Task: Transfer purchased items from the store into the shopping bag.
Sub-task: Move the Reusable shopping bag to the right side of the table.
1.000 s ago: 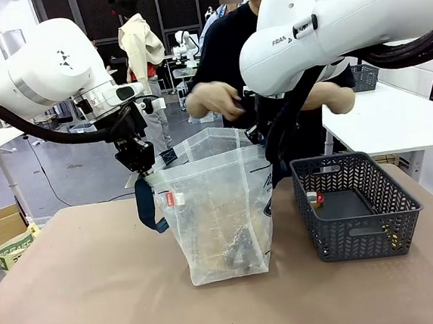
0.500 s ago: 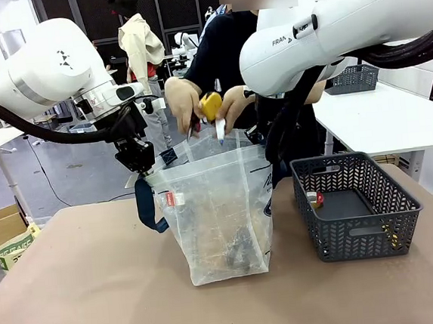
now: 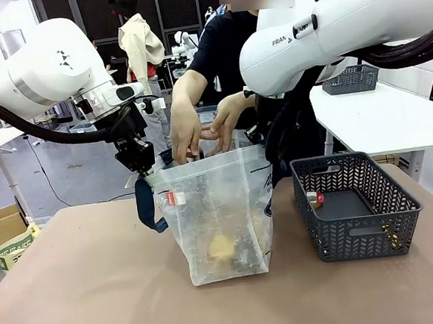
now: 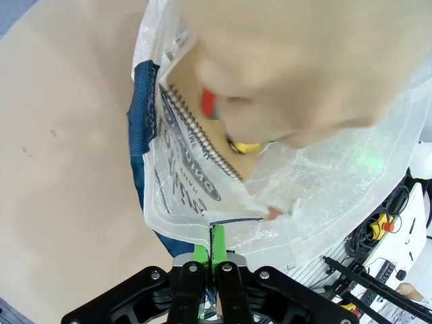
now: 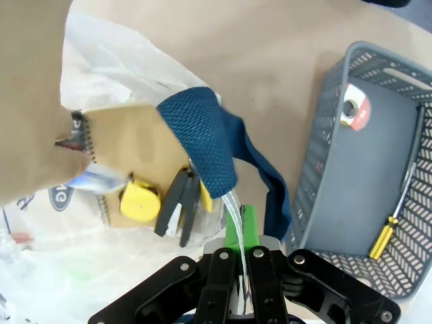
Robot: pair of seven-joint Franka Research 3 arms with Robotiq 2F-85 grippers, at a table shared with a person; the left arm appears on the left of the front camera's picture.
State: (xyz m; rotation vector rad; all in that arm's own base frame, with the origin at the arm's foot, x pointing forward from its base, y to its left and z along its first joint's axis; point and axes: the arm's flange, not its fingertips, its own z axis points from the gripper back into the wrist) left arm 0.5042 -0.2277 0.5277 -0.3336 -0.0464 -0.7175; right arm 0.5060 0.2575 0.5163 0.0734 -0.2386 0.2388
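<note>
My left tool (image 4: 210, 237) is clenched on the rim of the shopping bag (image 3: 220, 207). In the left wrist view its green pads are pressed together with the thin plastic between them, just beside the navy strap (image 4: 140, 128). My right tool (image 5: 241, 226) is also clenched, on the opposite rim of the same bag, with a fold of the clear film caught between its pads. Between the two tools the mouth of the bag is open. The bag stands upright on the brown surface (image 3: 91, 294), near the middle.

The person at the far side has both hands at the mouth of the bag. One hand (image 3: 186, 138) reaches down to the rim, and the other hand (image 3: 226, 119) is just beside it with the fingers spread.

At the bottom of the bag I see a yellow item (image 3: 222, 245). In the right wrist view it lies on a brown spiral notebook (image 5: 128, 148), next to a black object (image 5: 177, 210) that I cannot identify.

The dark grey basket (image 3: 337, 235) stands on the surface near the bag, on the right arm's side. In it are a small round item (image 5: 354, 108), red and white, close to one corner, and a screwdriver (image 5: 385, 236) with a yellow handle along one wall.
</note>
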